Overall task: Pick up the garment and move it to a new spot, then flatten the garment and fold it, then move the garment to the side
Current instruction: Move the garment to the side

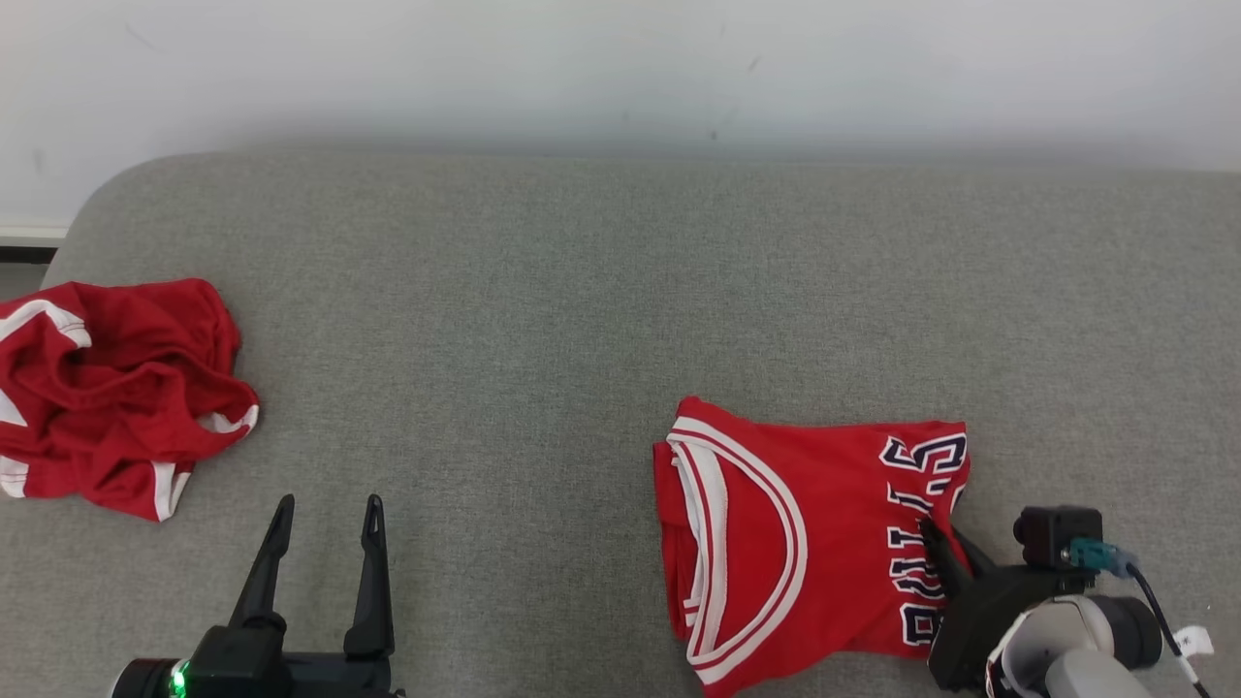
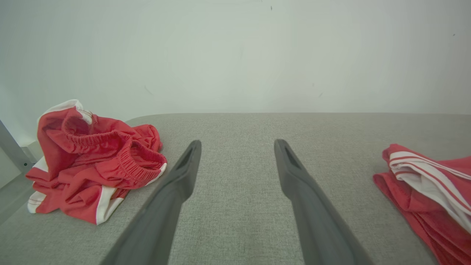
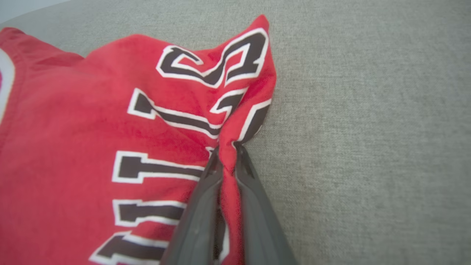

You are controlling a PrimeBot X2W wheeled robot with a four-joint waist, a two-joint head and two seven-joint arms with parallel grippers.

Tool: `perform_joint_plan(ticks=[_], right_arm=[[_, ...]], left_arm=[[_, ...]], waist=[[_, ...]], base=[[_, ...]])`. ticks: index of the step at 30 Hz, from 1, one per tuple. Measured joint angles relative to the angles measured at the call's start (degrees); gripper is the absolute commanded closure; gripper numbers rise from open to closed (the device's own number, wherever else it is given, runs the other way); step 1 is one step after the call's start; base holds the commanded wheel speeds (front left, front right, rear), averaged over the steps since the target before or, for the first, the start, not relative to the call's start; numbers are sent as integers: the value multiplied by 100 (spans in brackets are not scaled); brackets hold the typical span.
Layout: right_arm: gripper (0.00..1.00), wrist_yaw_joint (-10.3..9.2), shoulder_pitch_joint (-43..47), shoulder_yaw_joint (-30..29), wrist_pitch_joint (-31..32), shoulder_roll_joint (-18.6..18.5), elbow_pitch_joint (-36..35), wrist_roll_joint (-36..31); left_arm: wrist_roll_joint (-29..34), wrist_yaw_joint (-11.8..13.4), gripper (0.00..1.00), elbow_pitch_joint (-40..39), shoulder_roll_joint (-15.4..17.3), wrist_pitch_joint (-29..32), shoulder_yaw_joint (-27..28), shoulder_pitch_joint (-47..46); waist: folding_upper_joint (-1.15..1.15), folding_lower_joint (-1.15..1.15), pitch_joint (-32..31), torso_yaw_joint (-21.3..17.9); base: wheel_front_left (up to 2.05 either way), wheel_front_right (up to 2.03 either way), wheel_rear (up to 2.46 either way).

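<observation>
The red shirt (image 1: 805,543) lies on the grey surface (image 1: 543,320), on the R side & near the front edge. It is folded. White & red stripes curve along its L part. Big dark letters (image 1: 921,456) w/ white edges run down its R part.

The right tool (image 1: 942,545) is at the shirt's R edge, by the letters. Its two fingers (image 3: 198,221) are squeezed close together & pinch a fold of the red cloth between them. In the right wrist view the cloth bunches into a thin ridge right where the fingers hold it. The corner past the tips sticks up a bit. The rest of the shirt lies mostly flat on the surface.

The left tool (image 1: 328,504) is at the front L, over bare surface. Its two fingers are spread wide apart. It is apart from both bits of clothing. Can't tell if it touches the surface.

Red shorts (image 1: 107,388) w/ white stripes & a stretchy waist sit in a crumpled heap at the far L of the surface. They are well apart from the shirt. The left tool is between the two, closer to the shorts.

Behind the surface is a plain pale wall (image 1: 620,68).
</observation>
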Motion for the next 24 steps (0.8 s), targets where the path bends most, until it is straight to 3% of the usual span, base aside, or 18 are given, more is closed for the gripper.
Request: perform_joint_plan(ticks=[9, 24], right_arm=[[100, 0, -1122, 292, -30, -256, 44, 193], [100, 0, -3145, 181, -270, -1507, 660, 385]], left_arm=[[-5, 4, 0, -132, -10, 1, -11, -187], [240, -51, 0, -702, 85, 0, -265, -1042]], waist=[[0, 1, 287, -63], [1, 1, 1477, -238]], base=[[0, 0, 0], [0, 0, 0]])
